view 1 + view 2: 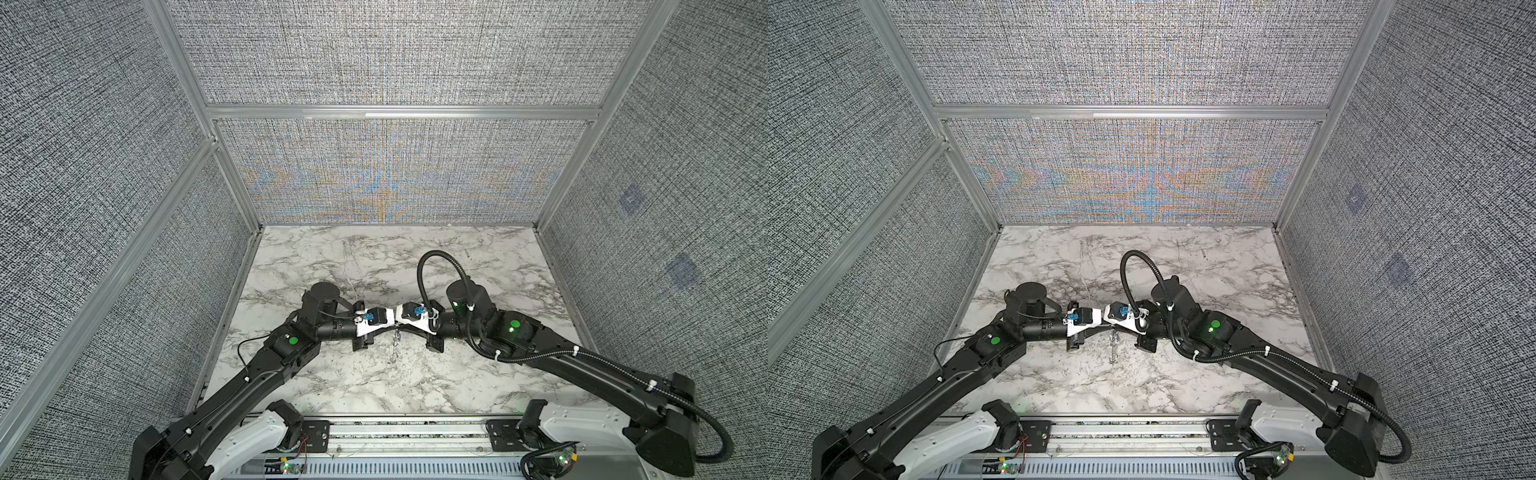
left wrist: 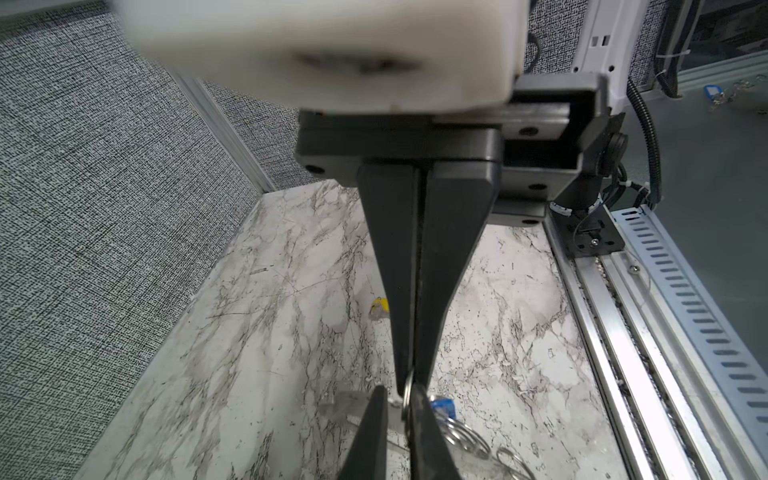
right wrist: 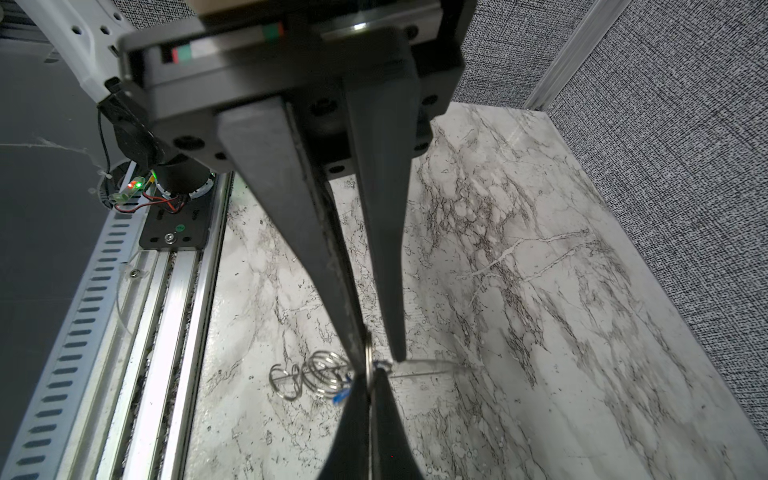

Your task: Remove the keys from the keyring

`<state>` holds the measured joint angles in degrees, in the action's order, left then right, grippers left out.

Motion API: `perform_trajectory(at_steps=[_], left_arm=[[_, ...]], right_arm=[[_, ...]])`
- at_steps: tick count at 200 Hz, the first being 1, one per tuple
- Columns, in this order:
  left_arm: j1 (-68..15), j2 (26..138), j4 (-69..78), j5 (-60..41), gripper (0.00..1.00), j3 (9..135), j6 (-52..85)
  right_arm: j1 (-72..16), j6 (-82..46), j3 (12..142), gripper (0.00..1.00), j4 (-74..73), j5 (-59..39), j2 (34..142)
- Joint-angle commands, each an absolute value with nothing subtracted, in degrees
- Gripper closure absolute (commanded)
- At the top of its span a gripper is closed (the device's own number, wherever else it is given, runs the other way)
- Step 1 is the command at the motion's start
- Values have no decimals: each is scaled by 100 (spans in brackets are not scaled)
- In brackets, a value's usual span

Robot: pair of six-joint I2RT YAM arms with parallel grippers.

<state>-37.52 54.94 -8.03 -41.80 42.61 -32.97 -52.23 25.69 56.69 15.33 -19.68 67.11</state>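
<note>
Jaws, left to right: left gripper [image 3: 378, 353] is parted a crack, with its tips straddling the keyring [image 3: 368, 357]. One finger touches the rim and the other stands just clear, so no clamp. The right gripper [image 2: 410, 376] is clenched on the far rim of the same ring. In both top views the two meet tip to tip over the middle of the table [image 1: 374, 270], left pointing to 3 o'clock, right to 9. The keyring stands between the two sets of tips, edge-on to both wrist cameras. A string of silver wire rings [image 1: 1113, 347] trails from the meeting point, long axis 12–6, free end at 6 o'clock. The blue key [image 2: 441, 405] is just beside the left fingers; can't tell its blade direction. The yellow key [image 2: 379, 306] lies on the marble, well apart from the ring, partly hidden behind a right finger.
</note>
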Motion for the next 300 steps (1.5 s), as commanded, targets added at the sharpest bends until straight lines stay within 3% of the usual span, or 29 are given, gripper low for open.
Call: perform_trajectory(at_steps=[1, 52, 67, 87, 114, 144, 199, 300], left_arm=[[-3770, 5527, -880, -4267, 85, 4314, -3404], [-3771, 5527, -895, -4298, 100, 4333, -3385], [-3770, 5528, -827, -4300, 100, 4293, -3289], [-3771, 5507, -399, -4400, 100, 4128, -2879], [-3771, 5488, 417, -4631, 100, 3853, -2257], [-3762, 5471, 989, -4687, 100, 3724, -1860], [-3752, 5482, 1793, -4846, 100, 3545, -1252], [-3714, 5536, 2621, -5053, 100, 3314, -703]], right_arm=[[-5238, 2610, 5726, 100, 1505, -2064, 6686], [-5231, 2636, 5740, 100, 1484, -2041, 6692], [-5233, 2624, 5731, 100, 1413, -1921, 6639], [-5235, 2555, 5636, 73, 1345, -1703, 6505], [-5227, 2600, 5405, 69, 1235, -1502, 6203], [-5186, 2654, 5148, 69, 1217, -1367, 5881], [-5177, 2604, 5084, 79, 1100, -1472, 5871], [-5176, 2444, 5143, 80, 822, -1879, 5761]])
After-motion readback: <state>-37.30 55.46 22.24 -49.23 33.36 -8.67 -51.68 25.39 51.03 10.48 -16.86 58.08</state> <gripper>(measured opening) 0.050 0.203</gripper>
